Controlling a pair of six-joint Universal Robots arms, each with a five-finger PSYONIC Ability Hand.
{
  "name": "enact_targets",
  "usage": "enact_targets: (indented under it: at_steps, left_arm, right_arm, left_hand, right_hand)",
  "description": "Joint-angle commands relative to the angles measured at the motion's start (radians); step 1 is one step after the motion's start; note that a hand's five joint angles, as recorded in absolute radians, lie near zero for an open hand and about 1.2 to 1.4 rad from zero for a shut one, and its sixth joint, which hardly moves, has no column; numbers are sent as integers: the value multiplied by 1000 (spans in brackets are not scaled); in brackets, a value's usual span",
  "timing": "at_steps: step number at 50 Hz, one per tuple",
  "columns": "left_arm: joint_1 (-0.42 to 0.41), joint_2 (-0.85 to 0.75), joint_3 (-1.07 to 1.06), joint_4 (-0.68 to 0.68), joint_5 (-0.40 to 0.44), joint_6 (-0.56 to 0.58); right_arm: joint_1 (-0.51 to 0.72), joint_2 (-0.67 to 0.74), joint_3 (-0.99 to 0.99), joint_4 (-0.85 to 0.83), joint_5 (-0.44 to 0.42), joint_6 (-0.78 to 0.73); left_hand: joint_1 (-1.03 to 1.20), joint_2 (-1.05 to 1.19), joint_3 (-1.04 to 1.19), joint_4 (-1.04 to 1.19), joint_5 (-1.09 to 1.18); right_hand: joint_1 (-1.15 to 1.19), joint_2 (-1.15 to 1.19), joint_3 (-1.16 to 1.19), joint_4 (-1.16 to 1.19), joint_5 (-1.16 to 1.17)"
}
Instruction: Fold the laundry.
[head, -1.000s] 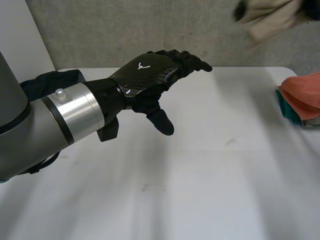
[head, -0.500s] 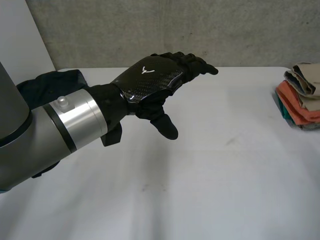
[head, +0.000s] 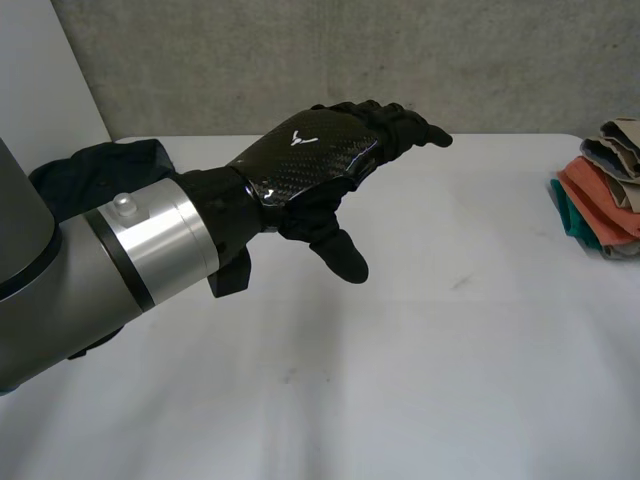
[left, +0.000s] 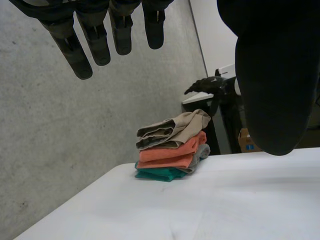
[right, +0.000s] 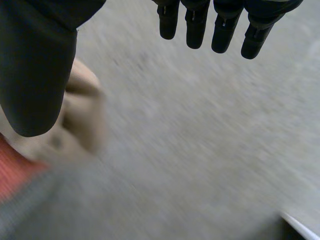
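laundry stack at table edge; left hand, right hand both spread, empty.

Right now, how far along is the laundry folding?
Done: a folded stack sits at the right edge of the table, beige on top, orange beneath, teal at the bottom. In hand: nothing. The left hand hovers open above the table, and the right hand is open close to the stack's beige top. Left: a dark cloth lies bunched at the far left behind the left arm, apparently unfolded.
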Motion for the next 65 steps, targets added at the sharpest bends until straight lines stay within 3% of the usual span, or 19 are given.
enact_targets:
  at_steps: [1,4,8,12,13,16,20,26,30,34,41,47,51,54,56,57,58,65]
  left_arm:
    - [-4,12,1,15,-3,0]
    - [-4,12,11,47,-35,-6]
    - [6,12,21,107,-136,-17]
    - [40,1,52,173,-293,-6]
    - [60,-2,58,182,-322,-2]
    - [196,-38,77,207,-400,61]
    - [353,-155,127,210,-403,220]
    - [508,-452,271,211,-399,457]
    - [575,-621,369,246,-377,534]
    - [618,-750,435,312,-330,543]
    - [634,-902,550,388,-319,541]
    - [638,-997,633,391,-316,541]
    - [641,-1020,658,397,-316,541]
    - [641,-1032,653,400,-314,541]
    - [635,-1029,643,402,-317,541]
    - [629,-1022,632,399,-325,540]
    - [628,-1019,624,398,-328,538]
    - [617,-962,561,400,-319,512]
  right_arm:
    - [-23,-113,-12,120,253,-284]
    - [39,-199,1,74,282,-265]
    - [140,-314,75,-6,242,-196]
    - [221,-440,233,-143,117,-159]
    - [259,-478,310,-202,50,-162]
    - [318,-500,418,-279,-47,-171]
    - [427,-517,576,-328,-120,-232]
    - [548,-501,685,-200,-91,-369]
    - [568,-457,698,-83,-51,-407]
    - [570,-396,699,-17,-43,-410]
    - [568,-340,701,-16,-34,-410]
    - [562,-340,709,-16,-34,-412]
    - [557,-336,709,-17,-34,-412]
    - [557,-336,712,-17,-34,-412]
    - [557,-336,718,-17,-34,-412]
    - [557,-336,721,-17,-35,-412]
    - [557,-336,722,-17,-35,-412]
    - [559,-336,725,-19,-35,-412]
  left_hand:
    - [10,-4,-2,0,0]
    - [10,-4,-2,0,0]
    - [-2,-16,-14,-12,-12]
    - [-22,-36,-34,-32,-32]
    - [-25,-39,-37,-35,-35]
    - [-31,-45,-43,-41,-41]
    - [-31,-45,-43,-41,-41]
    - [-20,-33,-32,-29,-29]
    - [4,-10,-8,-6,-6]
    - [27,13,15,18,18]
    - [221,207,209,211,211]
    - [793,779,781,783,783]
    - [970,956,958,960,960]
    - [900,886,888,890,890]
    - [578,564,566,568,569]
    - [135,121,123,125,125]
    - [66,52,54,57,57]
    - [54,40,42,44,44]
  right_hand:
    - [-52,-43,-42,-43,-47]
    - [-52,-43,-42,-43,-47]
    - [-52,-43,-42,-43,-47]
    - [-52,-43,-42,-43,-47]
    - [-52,-43,-42,-43,-47]
    - [-52,-43,-42,-43,-47]
    - [-52,-43,-42,-43,-47]
    - [-52,-43,-42,-43,-47]
    - [-52,-43,-42,-43,-47]
    - [-52,-43,-42,-43,-47]
    - [-52,-43,-42,-43,-47]
    - [-52,-43,-42,-43,-47]
    - [-52,-43,-42,-43,-47]
    - [-52,-43,-42,-43,-47]
    - [-52,-43,-42,-43,-47]
    - [-52,-43,-42,-43,-47]
    - [-52,-43,-42,-43,-47]
    - [-52,-43,-42,-43,-47]
